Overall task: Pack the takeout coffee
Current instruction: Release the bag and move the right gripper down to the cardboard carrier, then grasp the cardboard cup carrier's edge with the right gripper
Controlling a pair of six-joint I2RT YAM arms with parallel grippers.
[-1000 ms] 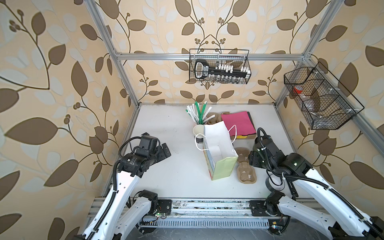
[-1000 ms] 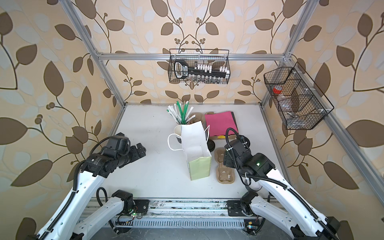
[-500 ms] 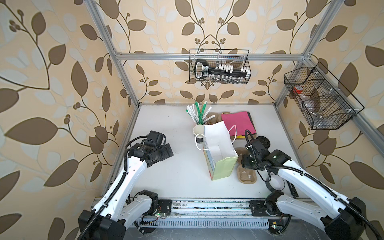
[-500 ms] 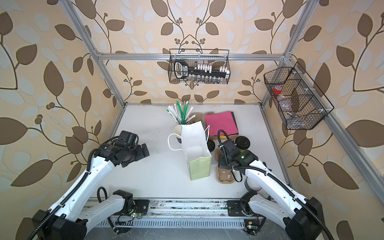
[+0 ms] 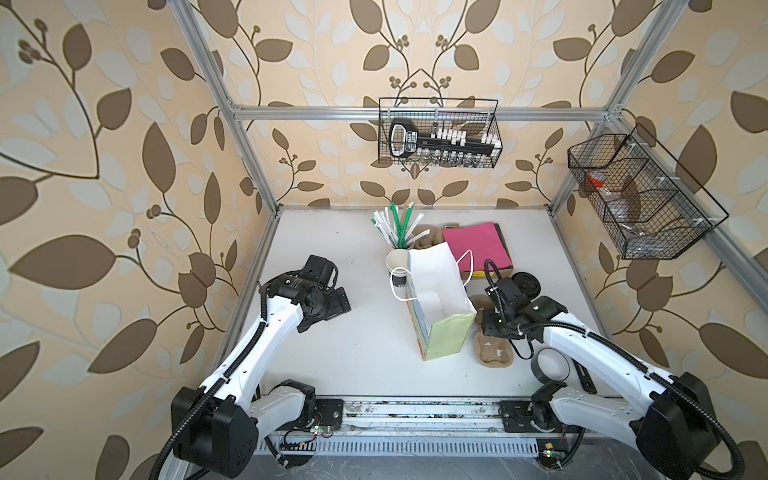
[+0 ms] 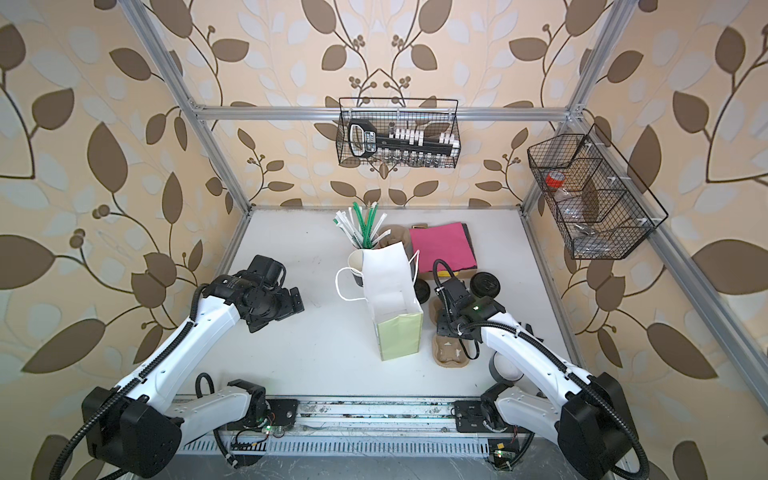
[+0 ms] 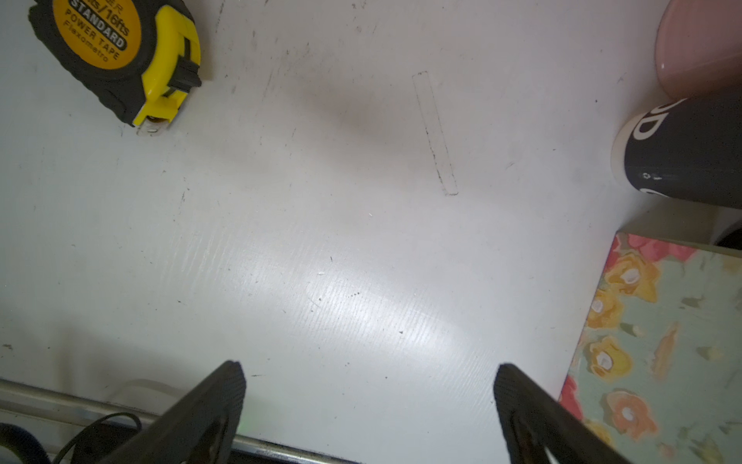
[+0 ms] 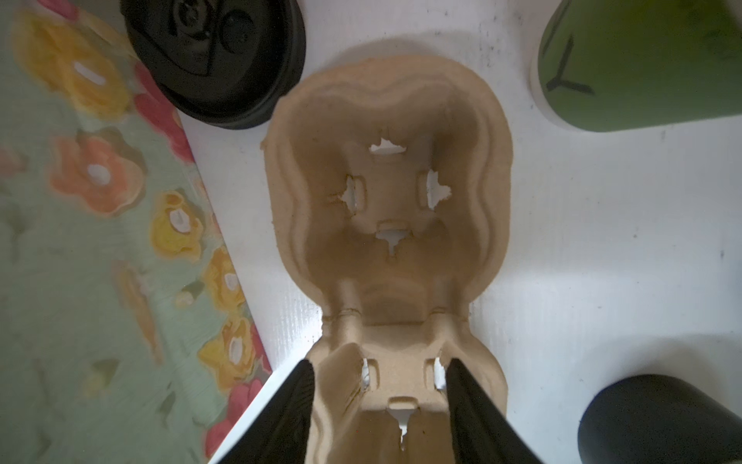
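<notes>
The left gripper (image 7: 367, 371) hangs over bare table (image 7: 321, 241), jaws spread wide with nothing between them. The right gripper (image 8: 377, 367) has its jaws about half apart, one on each side of the near pocket of the cardboard cup carrier (image 8: 385, 193); whether they pinch it I cannot tell. The takeout coffee (image 5: 525, 283) stands upright near the carrier's far end, right of the paper bag (image 5: 446, 332)
</notes>
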